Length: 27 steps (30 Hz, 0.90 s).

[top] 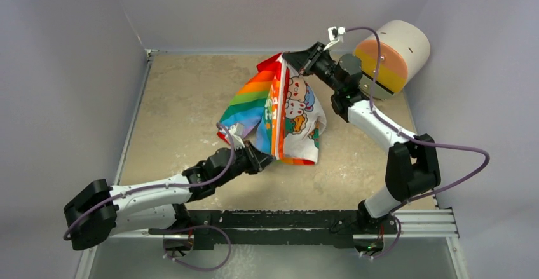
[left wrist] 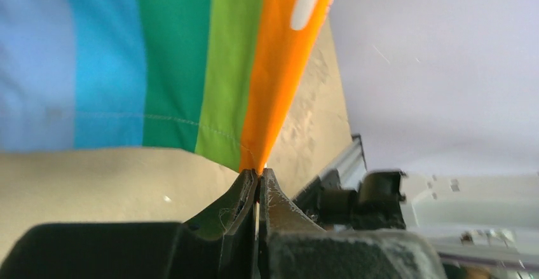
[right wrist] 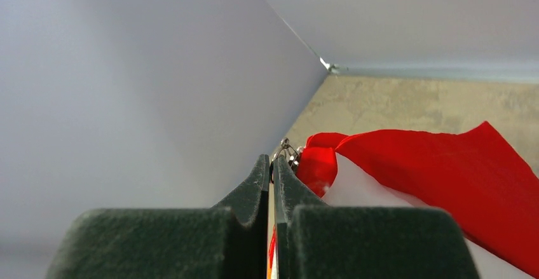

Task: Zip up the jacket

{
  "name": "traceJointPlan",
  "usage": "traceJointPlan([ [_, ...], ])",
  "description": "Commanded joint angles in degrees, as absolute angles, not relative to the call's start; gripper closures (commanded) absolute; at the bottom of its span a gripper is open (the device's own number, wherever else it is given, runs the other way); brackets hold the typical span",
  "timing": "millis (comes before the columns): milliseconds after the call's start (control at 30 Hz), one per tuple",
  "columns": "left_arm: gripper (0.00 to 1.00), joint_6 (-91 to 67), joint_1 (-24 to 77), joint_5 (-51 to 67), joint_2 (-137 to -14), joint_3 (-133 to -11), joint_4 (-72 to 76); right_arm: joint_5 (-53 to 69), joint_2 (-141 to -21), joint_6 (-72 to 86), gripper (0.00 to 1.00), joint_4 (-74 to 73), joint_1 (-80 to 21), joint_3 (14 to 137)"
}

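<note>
Black rail [top: 286, 218]: right at the near edge, with both arm bases sitting on it.
Left fingers [left wrist: 245, 193]: pressed together and pinching the bottom tip of the orange strip, low over the beige bench [top: 171, 95].
Jacket [top: 289, 110]: mid-bench and stretched taut between the two arms, the orange strip running near to far. The rainbow panel sags to the left and the white bear-print panel droops to the right.
Right fingers [right wrist: 254, 183]: clamped tight on the jacket's far top end. Red fabric bunches just beside them, and a small metal ring [right wrist: 286, 149] peeks out at their tips.
Cylinder [top: 391, 53]: far right corner, white with an orange, pink and yellow face, behind the right arm.
</note>
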<state>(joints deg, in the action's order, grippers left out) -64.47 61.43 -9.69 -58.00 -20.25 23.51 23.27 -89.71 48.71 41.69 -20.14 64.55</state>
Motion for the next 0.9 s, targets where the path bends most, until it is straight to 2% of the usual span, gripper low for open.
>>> traceJointPlan([
  [0,1.00,-58.0,54.2,-4.4,-61.4,-27.4,9.4,21.3,-89.4,45.9,1.00,51.3,-18.3,74.6],
  [267,1.00,-52.5,44.2,-4.4,-68.1,-40.5,1.0,21.2,-88.9,45.4,1.00,51.0,-18.4,79.8],
  [433,1.00,-53.2,42.4,-10.3,-66.9,-39.2,-4.6,18.2,-87.5,45.6,1.00,45.8,-18.3,73.3],
  [633,1.00,-54.4,42.3,-11.1,-67.2,-35.2,-4.9,11.2,-88.5,45.7,1.00,41.6,-18.1,66.3],
  [767,0.86,-55.0,42.3,-8.9,-69.9,-33.0,-2.7,8.5,-91.4,45.0,1.00,40.1,-17.5,65.3],
  [833,0.78,-55.1,42.4,-9.3,-71.1,-32.7,-2.6,8.4,-93.1,44.7,0.91,38.1,-17.2,66.2],
  [867,0.71,-55.0,42.4,-9.9,-71.1,-32.7,-2.9,8.3,-93.7,44.3,0.84,37.3,-17.1,66.7],
])
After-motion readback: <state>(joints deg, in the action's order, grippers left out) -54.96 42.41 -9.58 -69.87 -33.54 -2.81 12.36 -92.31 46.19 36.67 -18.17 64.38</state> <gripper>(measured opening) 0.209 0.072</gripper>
